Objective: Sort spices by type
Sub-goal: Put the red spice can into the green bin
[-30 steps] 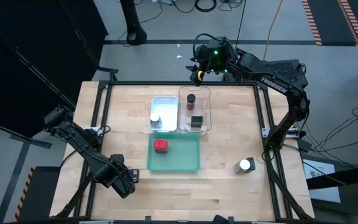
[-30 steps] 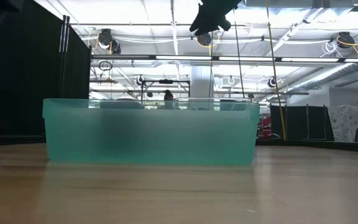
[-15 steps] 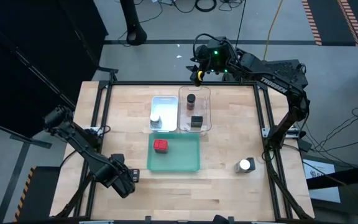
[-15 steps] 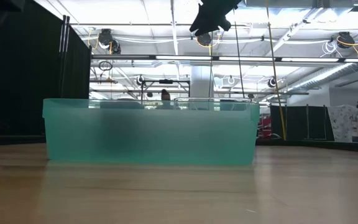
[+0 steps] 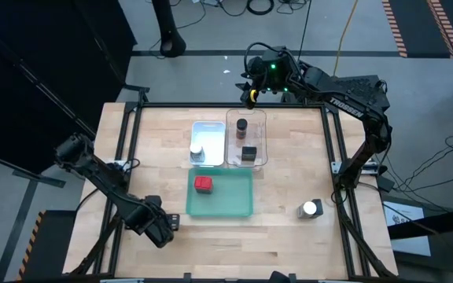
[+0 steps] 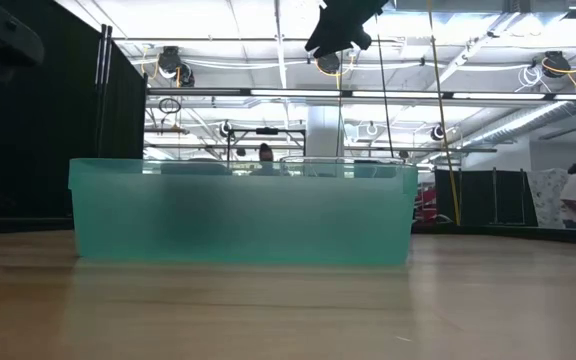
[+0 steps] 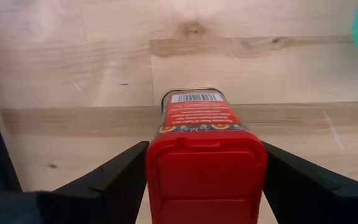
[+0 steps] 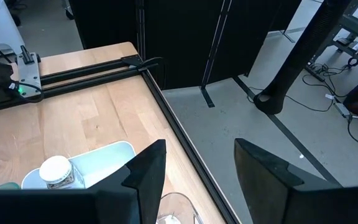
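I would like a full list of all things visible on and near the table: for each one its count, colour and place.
red tin: one, red, inside the green tray.
second red tin: one, red, on the table between the left gripper's open fingers.
white-lidded jar: one, clear with white lid, in the white tray.
second white-lidded jar: one, white lid, on bare table near its right edge.
brown jar: one, dark lid, in the clear tray.
dark grey tin: one, in the clear tray.
green tray: one, table centre.
white tray: one, beyond the green tray.
clear tray: one, beside the white tray.
left gripper: near the table's front left corner.
right gripper: open, empty, above the table's far edge.
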Controlling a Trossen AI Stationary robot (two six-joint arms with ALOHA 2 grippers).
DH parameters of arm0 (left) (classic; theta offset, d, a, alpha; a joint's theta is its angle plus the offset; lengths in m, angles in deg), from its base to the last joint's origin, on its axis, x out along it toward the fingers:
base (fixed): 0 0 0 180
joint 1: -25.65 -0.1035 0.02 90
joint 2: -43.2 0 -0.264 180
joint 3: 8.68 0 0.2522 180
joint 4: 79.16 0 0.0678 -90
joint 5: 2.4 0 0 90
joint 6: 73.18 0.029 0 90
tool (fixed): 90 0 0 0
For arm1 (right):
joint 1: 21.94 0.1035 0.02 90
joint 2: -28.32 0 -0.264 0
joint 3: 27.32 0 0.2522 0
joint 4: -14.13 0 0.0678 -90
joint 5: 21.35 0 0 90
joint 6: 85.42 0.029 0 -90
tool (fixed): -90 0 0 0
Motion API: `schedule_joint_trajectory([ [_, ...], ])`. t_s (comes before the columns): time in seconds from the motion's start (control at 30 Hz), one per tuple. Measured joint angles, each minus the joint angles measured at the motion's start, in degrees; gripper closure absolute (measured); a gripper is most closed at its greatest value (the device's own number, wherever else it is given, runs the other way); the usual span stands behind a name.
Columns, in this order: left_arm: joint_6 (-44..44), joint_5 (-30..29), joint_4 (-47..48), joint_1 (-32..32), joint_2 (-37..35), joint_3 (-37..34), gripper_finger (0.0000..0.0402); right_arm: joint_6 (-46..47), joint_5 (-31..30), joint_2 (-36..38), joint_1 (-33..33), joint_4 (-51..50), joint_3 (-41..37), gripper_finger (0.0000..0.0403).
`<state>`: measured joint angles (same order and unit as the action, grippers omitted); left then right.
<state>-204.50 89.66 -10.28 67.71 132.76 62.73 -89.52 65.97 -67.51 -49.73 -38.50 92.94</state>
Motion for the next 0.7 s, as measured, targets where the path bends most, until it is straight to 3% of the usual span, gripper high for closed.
schedule_joint_trajectory([
  [0.17,2.0,0.0,-0.7,0.0,0.0,0.0,0.0181,0.1,0.0,0.0,0.0,0.0,0.0,0.0229],
  [0.47,6.0,2.7,0.9,0.0,-2.3,1.5,0.018,0.0,0.0,0.0,0.0,-0.2,0.0,0.0229],
  [0.7,16.3,3.1,12.9,-1.2,-9.1,9.2,0.018,-0.1,-0.1,0.4,0.0,-3.1,0.0,0.0229],
])
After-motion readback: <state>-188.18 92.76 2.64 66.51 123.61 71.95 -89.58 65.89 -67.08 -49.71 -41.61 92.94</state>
